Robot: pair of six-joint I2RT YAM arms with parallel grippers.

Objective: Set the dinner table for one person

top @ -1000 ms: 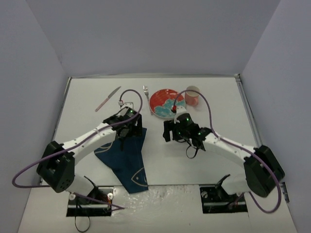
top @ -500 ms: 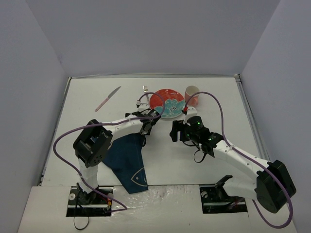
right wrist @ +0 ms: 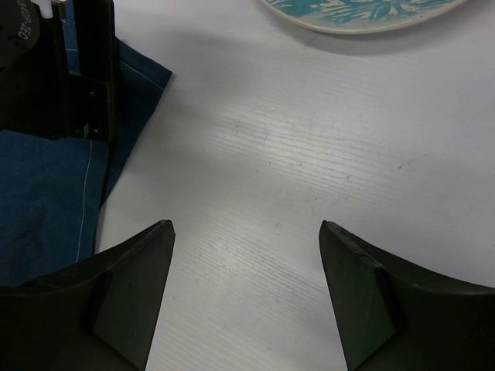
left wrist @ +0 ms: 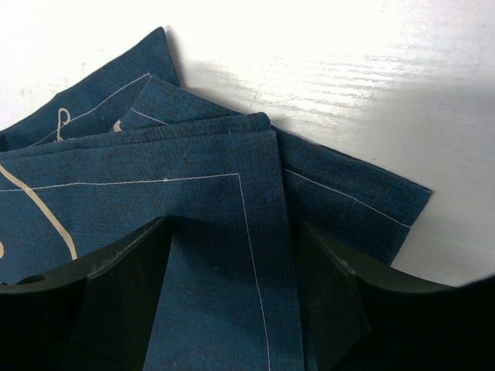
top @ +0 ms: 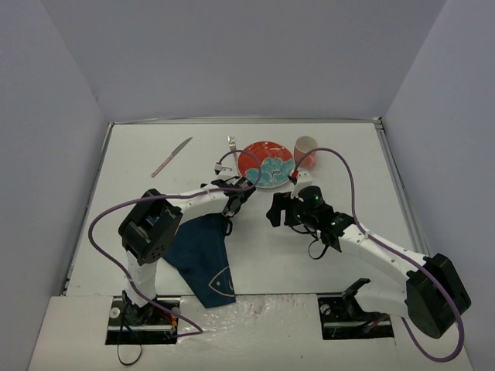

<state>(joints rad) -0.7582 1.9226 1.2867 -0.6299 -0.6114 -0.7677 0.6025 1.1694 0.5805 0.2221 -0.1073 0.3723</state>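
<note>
The left tool hangs at the end of an arm that rises from its base and then stretches low and rightward across the middle of the desk. In the left wrist view the left tool has its fingers spread, one on each side of the corner of a folded navy cloth. The cloth lies flat between them, and I cannot tell whether the fingertips touch it. The right tool is carried by an arm reaching up and leftward from its base, the wrist bent so the tool points down toward the left arm. In its own view the right tool is spread wide with nothing between the fingers.

The desk is a plain white surface, bare under the right tool. Under the left one, white desk shows just past the cloth's corner. The navy cloth spreads from the left tool back toward the near edge, with a white fish drawing near its lower end. Its edge also shows at the left of the right wrist view. Beyond the tools sits a red and teal plate, with its rim at the top of the right wrist view. A pink cup stands just to its right and a fork lies just to its left. A knife with a pink handle lies well apart at the far left.
</note>
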